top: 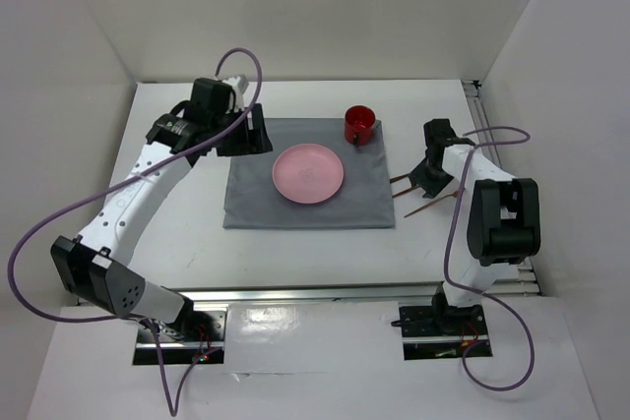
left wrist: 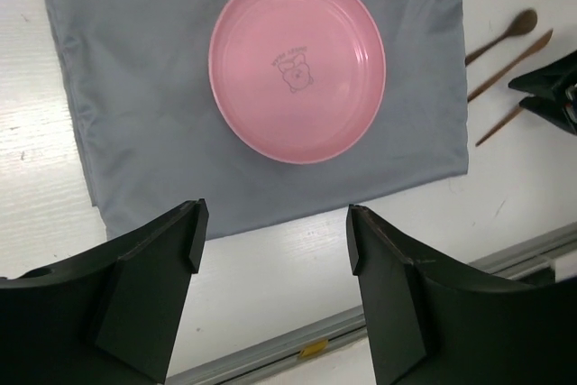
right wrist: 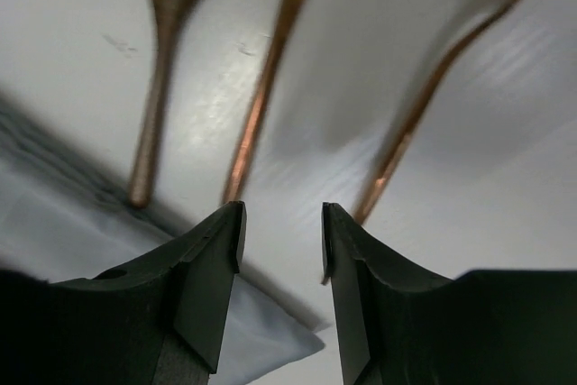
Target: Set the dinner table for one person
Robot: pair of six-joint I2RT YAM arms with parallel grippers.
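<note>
Across the middle of the white surface [top: 315,253], which has a metal rail [top: 345,294] along its near edge, lies a grey cloth [top: 256,204]. About central on the cloth sits a pink plate [top: 308,174] (a small printed figure marks its centre in the left wrist view). At the cloth's far right corner stands a red mug [top: 359,125], its dark handle turned to the near side. Right of the cloth, on the bare surface, three slender brown utensils [top: 433,206] lie side by side, their handle ends pointing toward the cloth's right edge. One is a spoon [left wrist: 518,22]; the heads of the other two are too blurred to name.

The right gripper [right wrist: 282,241] hangs low over these utensils, released, with nothing between its fingers. The handle ends lie just past its fingertips, the middle one nearest the gap. Whether the fingers touch the surface cannot be told. The left gripper [left wrist: 275,236] is above the cloth's far left corner, spread wide and empty.
</note>
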